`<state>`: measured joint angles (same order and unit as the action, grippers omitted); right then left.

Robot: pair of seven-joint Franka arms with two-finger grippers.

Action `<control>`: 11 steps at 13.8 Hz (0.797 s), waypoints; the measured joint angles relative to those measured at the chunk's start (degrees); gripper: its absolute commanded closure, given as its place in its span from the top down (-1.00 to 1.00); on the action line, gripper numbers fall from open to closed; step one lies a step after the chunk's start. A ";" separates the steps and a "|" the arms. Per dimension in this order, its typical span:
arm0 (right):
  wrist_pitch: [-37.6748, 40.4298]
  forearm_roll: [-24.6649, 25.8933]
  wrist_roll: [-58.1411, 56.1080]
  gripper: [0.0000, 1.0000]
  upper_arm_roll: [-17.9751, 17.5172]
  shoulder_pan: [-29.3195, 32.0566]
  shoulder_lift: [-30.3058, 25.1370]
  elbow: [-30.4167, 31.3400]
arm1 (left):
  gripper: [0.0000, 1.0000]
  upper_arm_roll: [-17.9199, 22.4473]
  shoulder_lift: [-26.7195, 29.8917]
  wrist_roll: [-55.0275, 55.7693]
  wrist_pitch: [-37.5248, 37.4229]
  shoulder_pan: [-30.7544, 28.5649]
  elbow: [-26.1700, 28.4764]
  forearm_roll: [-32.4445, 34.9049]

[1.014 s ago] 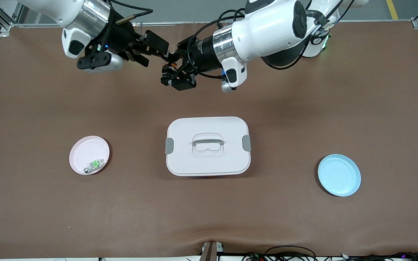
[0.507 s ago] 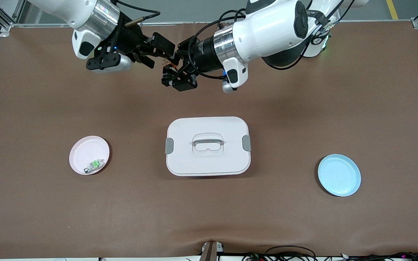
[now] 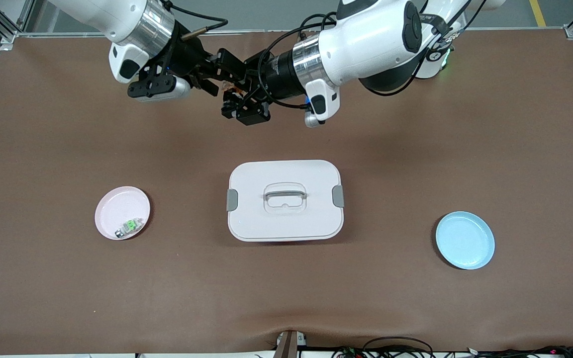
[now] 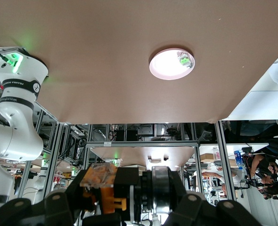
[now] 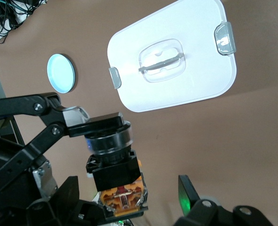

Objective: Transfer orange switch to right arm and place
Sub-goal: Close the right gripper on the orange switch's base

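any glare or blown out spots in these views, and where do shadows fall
Left wrist view: the pink plate is washed out to a bright glow. Front view: soft dark shadows lie on the brown table under the arms. Right wrist view: evenly lit, white lidded box shows no glare.

White lettering reading "FRANKA" on the black band of the arm base [image 4: 20, 86], left wrist view; the second word of the band is too small to read. No other legible text, label or number.
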<state>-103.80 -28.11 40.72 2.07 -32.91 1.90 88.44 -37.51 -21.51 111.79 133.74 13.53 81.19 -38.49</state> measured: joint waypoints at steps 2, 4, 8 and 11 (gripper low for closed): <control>0.00 0.06 -0.01 -1.00 0.00 -0.03 -0.01 0.00 | -0.74 0.00 0.00 0.00 0.00 0.00 0.04 0.45; -0.06 0.02 0.00 -1.00 -0.01 -0.10 -0.02 -0.01 | -0.74 0.00 -0.01 0.00 -0.01 0.00 0.07 0.55; -0.13 0.11 -0.31 -1.00 -0.05 -0.18 -0.13 0.02 | -0.71 -0.04 -0.02 0.00 -0.05 0.04 0.14 0.56; -0.13 0.11 -0.31 -1.00 -0.05 -0.19 -0.13 0.02 | -0.42 -0.04 -0.02 0.00 -0.05 0.05 0.14 0.56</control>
<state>-103.93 -28.00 40.41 2.02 -33.09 1.77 88.46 -37.55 -21.53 111.79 133.69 13.58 81.33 -37.93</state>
